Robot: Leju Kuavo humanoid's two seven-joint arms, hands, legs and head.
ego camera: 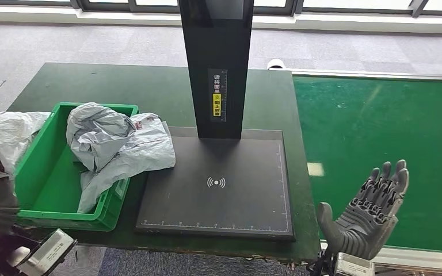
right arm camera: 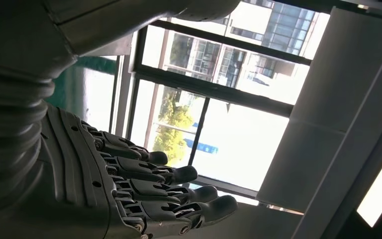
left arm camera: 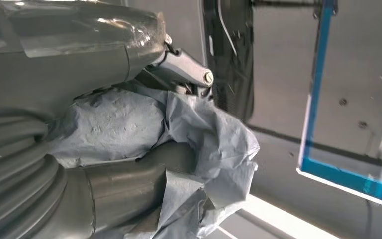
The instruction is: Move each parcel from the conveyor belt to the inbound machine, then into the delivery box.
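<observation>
The right hand [right arm camera: 129,199] came in from the picture's edge behind its grey ribbed cover [right arm camera: 10,129], its dark fingers [right arm camera: 179,175] stretched out side by side and nothing held in them. Beyond the fingers stood a large window [right arm camera: 219,99] with dark frames — through it showed a building with rows of panes and a green tree. A strip of green surface [right arm camera: 87,82] lay beside the cover — next to the window frame.

Three grey plastic parcels show: one [ego camera: 101,135] crumpled in the green delivery box [ego camera: 46,184], one [ego camera: 141,152] draped over that box's right rim, and one [ego camera: 8,135] at the left edge. There is one inbound machine [ego camera: 218,184], one conveyor belt [ego camera: 380,138] and one green table [ego camera: 121,86].
</observation>
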